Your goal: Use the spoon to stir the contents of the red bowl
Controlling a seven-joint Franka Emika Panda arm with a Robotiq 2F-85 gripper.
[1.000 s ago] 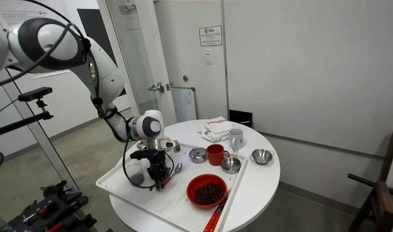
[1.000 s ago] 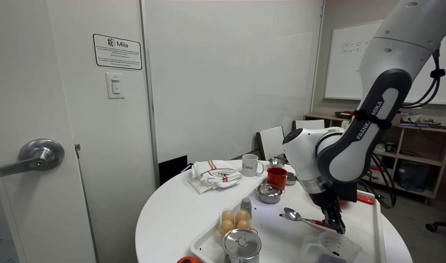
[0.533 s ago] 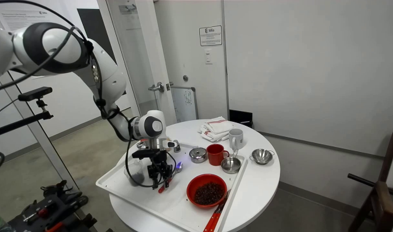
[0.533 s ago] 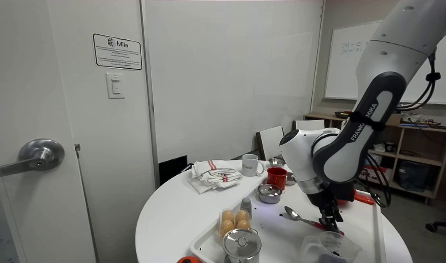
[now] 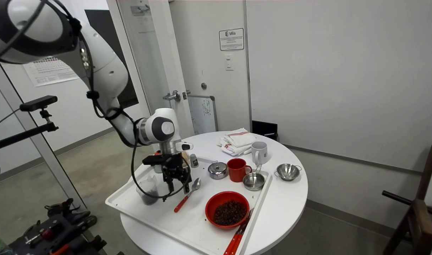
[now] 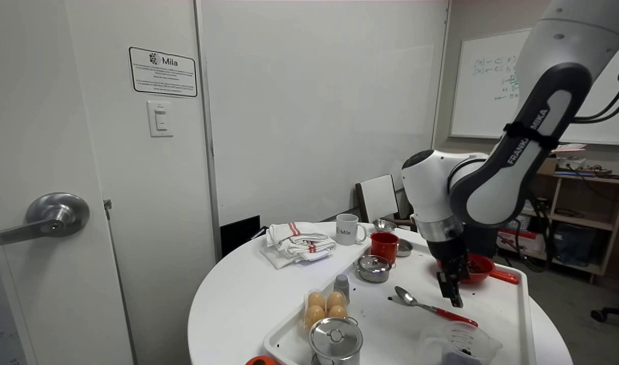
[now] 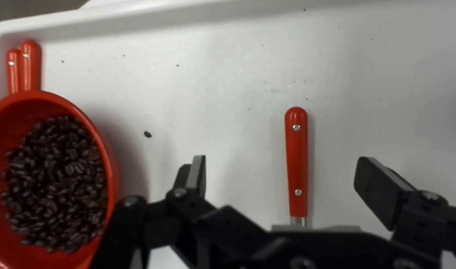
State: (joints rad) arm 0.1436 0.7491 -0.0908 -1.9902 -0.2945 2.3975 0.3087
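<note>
Your table (image 6: 238, 304) bears the tray (image 5: 187, 226); above it hangs your gripper (image 7: 281, 168), spread wide. On the tray sits your bowl (image 7: 22, 112); apart from it lies the spoon (image 6: 441, 311), handle (image 7: 297, 166) showing between the fingers (image 7: 379, 194) in the wrist view. The bowl holds beans (image 7: 56, 183).

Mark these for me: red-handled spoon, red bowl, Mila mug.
Red-handled spoon (image 7: 297, 164): wrist view, on the handle.
Red bowl (image 7: 13, 121): wrist view, on the inner wall.
Mila mug (image 6: 347, 230): in an exterior view, on the printed side.
</note>
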